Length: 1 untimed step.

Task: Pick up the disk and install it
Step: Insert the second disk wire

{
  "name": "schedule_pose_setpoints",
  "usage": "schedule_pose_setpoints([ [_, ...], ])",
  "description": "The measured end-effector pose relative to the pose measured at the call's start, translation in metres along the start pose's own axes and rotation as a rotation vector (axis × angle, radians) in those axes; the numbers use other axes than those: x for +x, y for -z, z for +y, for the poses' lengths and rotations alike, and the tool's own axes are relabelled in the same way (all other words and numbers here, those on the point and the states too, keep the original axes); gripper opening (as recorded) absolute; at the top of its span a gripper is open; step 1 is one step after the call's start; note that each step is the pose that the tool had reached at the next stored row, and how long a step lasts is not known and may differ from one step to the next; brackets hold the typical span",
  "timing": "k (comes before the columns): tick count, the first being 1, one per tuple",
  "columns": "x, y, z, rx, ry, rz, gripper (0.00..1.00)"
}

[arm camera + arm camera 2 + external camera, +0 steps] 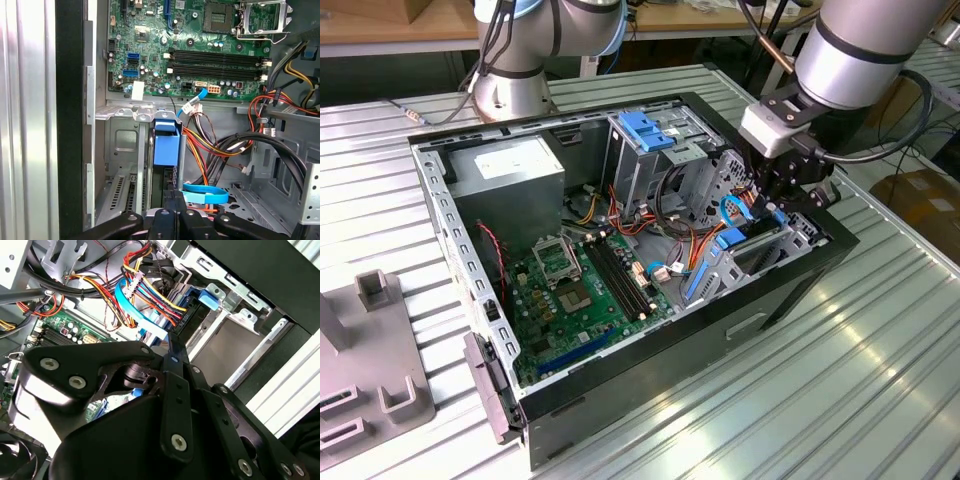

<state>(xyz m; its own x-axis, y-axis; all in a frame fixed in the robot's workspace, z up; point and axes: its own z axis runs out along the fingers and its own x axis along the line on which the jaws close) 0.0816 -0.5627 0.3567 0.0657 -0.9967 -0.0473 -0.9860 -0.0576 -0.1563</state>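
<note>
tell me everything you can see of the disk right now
The disk stands on edge in the drive bay at the case's front corner, so little beyond its blue plastic bracket shows, with a dark edge below it. In the exterior view the blue bracket sits in the slot beside the grey metal bay wall. The gripper is directly over it; its contact with the disk is hidden.

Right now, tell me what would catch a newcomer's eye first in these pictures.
First, the open computer case lying on the ribbed metal table, its green motherboard bare in the exterior view. Next, the gripper reaching down into the drive bay at the exterior view's right, among orange and blue cables. Then the blue plastic bracket, standing upright just ahead of the gripper in the first wrist view.
</note>
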Motion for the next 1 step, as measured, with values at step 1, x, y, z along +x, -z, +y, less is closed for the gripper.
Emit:
schedule_pose_setpoints([
  [1, 0.0, 0.0001, 0.0, 0.0, 0.0, 0.0001, 0.1],
])
